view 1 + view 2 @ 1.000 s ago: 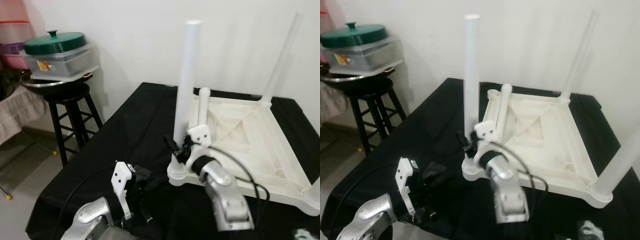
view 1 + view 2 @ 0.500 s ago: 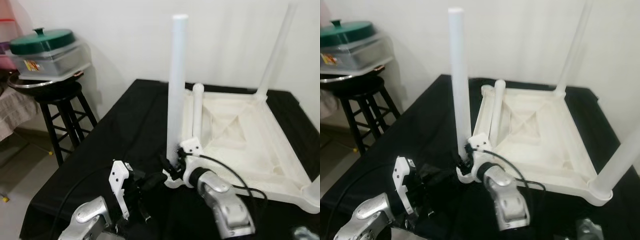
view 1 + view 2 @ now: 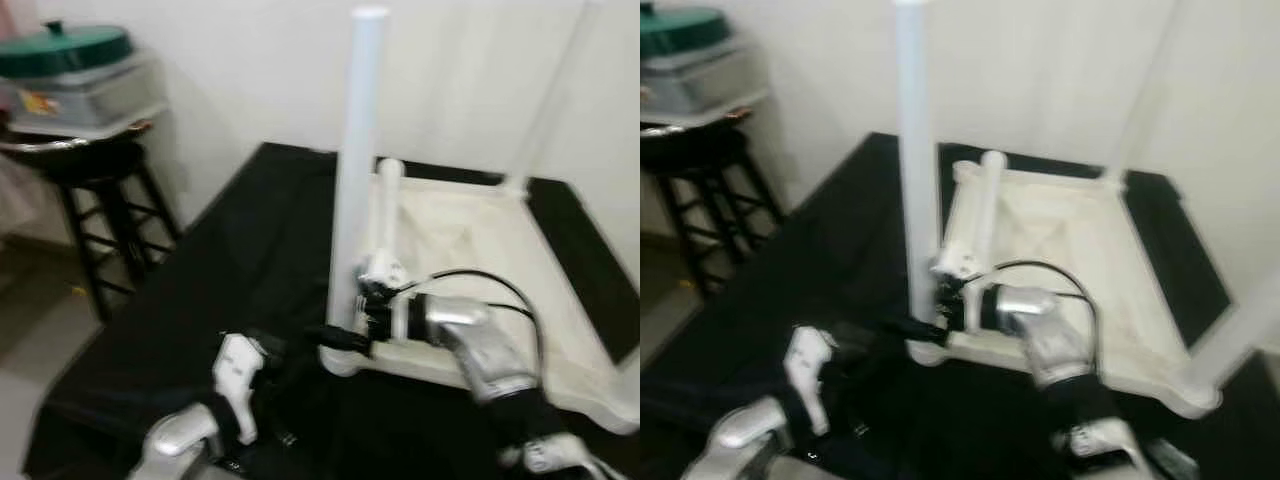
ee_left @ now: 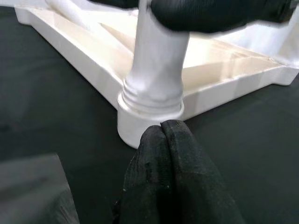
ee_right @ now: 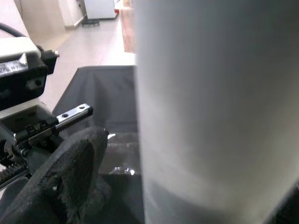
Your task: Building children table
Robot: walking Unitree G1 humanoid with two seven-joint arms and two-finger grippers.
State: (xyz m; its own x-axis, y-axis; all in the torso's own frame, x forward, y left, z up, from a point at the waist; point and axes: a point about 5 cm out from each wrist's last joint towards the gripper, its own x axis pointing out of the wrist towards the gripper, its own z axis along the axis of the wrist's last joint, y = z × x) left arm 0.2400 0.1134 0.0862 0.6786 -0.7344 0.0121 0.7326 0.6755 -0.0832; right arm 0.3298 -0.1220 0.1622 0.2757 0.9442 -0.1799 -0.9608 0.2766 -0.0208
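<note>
Right hand [image 3: 352, 322] open low around upright leg [image 3: 355, 170] seated in near corner socket. Left hand [image 4: 161, 154] clenched, empty, beside socket. Inverted children's table [image 3: 480, 250] lay on black tabletop [image 3: 200, 290]; loose leg [image 3: 385, 215] likely still unfitted.

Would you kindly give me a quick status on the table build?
Right end effector open low around upright leg in corner socket. Left end effector shut, tips at that socket. Loose leg lying on upturned tabletop.
</note>
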